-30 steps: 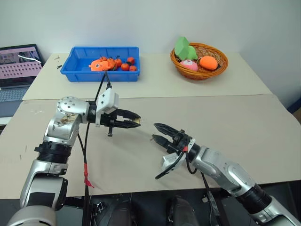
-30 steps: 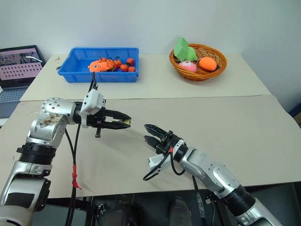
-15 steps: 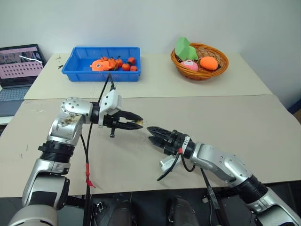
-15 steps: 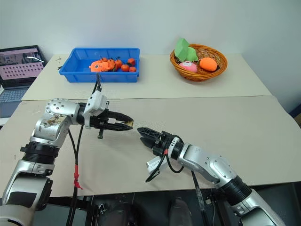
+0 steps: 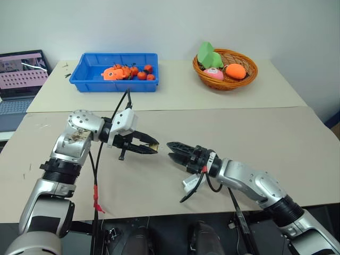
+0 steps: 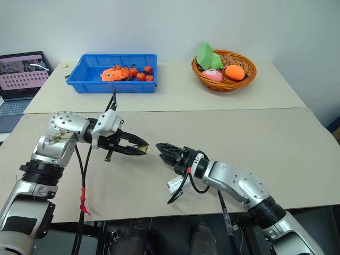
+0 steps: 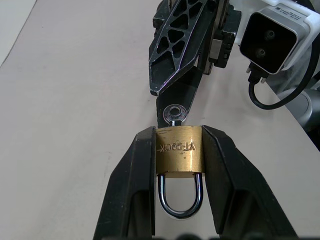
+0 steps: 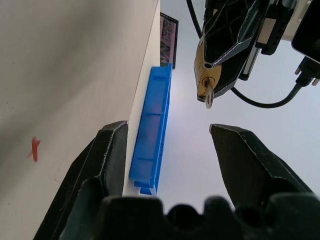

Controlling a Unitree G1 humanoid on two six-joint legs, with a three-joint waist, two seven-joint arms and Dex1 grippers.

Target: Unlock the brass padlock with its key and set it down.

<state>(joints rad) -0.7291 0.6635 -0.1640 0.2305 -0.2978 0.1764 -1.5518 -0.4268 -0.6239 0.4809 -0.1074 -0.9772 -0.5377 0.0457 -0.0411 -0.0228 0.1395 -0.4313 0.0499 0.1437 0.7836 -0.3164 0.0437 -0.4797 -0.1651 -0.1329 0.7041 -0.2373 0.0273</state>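
The brass padlock [image 7: 179, 155] is pinched by its sides in my left gripper [image 5: 153, 147], which is shut on it above the table, the silvery shackle pointing back toward the wrist. The key [image 7: 174, 112] sticks out of the padlock's bottom, and only its round head shows. My right gripper [image 5: 170, 150] faces it from the right, open, its fingers [image 7: 175, 45] just short of the key and not touching it. In the right wrist view the padlock [image 8: 206, 75] and key [image 8: 208, 97] hang ahead of the open right gripper [image 8: 169, 129].
A blue tray [image 5: 114, 85] with several small orange toys stands at the back left. At the back right is a wicker basket [image 5: 254, 71] of soft toys. An open laptop [image 5: 21, 74] sits at the far left. Beige tabletop lies below both grippers.
My right gripper has moved left toward the padlock and rolled, narrowing the gap. The left gripper has tipped slightly downward with the padlock still in it.
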